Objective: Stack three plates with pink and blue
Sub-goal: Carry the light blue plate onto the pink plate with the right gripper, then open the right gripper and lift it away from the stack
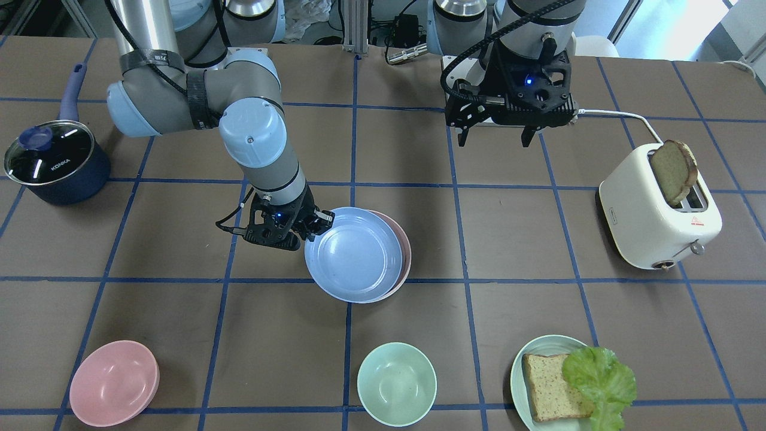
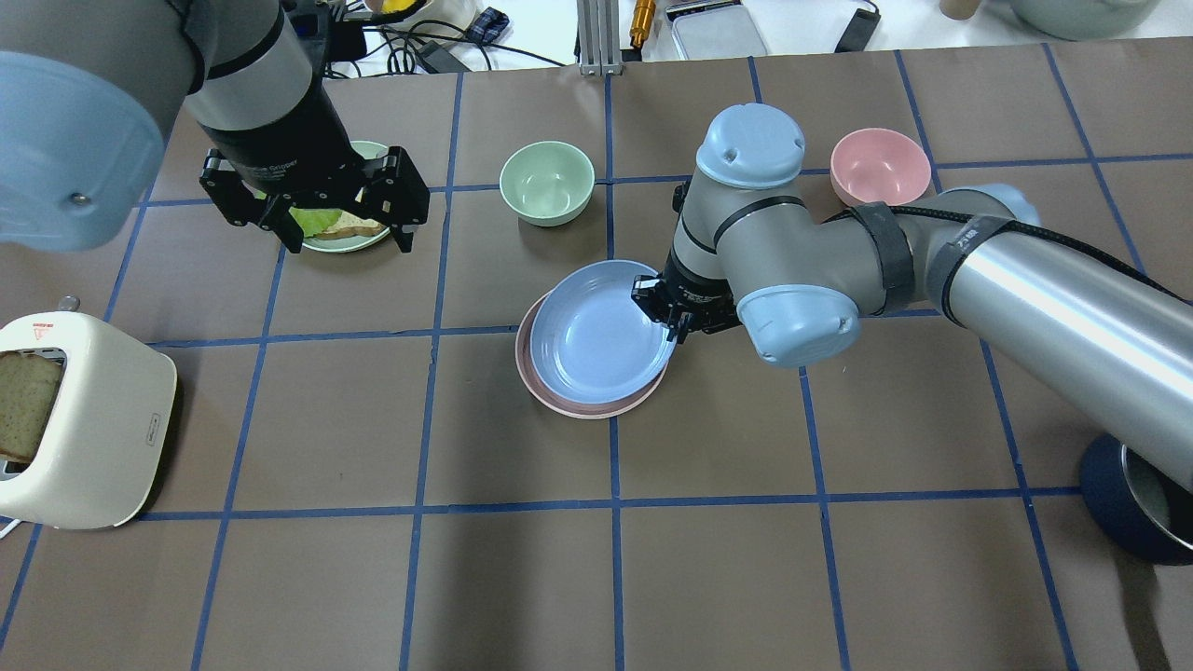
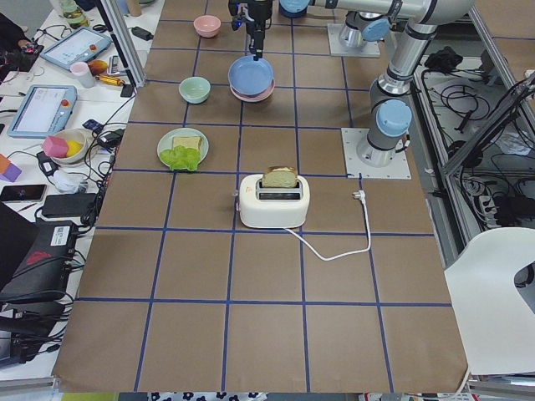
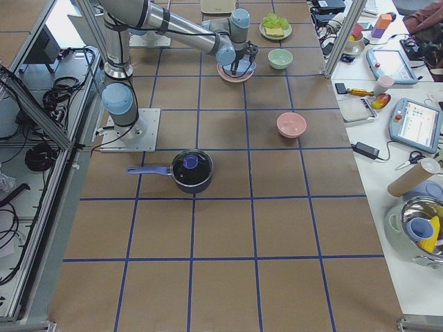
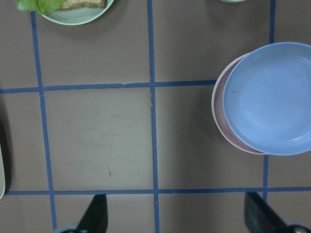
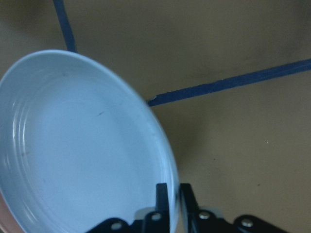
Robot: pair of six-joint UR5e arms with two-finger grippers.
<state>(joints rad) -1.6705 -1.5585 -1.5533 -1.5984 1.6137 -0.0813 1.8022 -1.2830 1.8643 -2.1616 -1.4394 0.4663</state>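
Front view: right pincer (image 1: 318,222) was seen closed narrow on the rim of the blue plate (image 1: 353,254), at the plate's edge toward the robot. The blue plate was sat over the pink plate (image 1: 407,248), offset, so only a crescent of pink rim was exposed on the side away from the pincer. Both were near the middle of the table (image 1: 514,227). Left pincer (image 1: 497,142) was held high near the robot base, spread wide, nothing in it. Overhead: the offset stack was shown with a mint bowl (image 2: 547,182) and a pink bowl (image 2: 880,166) beyond it, well apart. The left pincer was pictured partly hiding the green plate (image 2: 340,246) with bread and lettuce, toaster (image 2: 84,433) at the view's left edge. Left side view: stack was seen far up the table, too small for detail. Right side view: lidded pot (image 4: 192,171) was seen well apart from the stack. Left wrist: both plates were at frame right, pincer tips wide apart over bare table. Right wrist: blue rim was pinched between two near-closed fingers (image 6: 161,194). Whether the blue plate was fully rested on the pink one could not be told.
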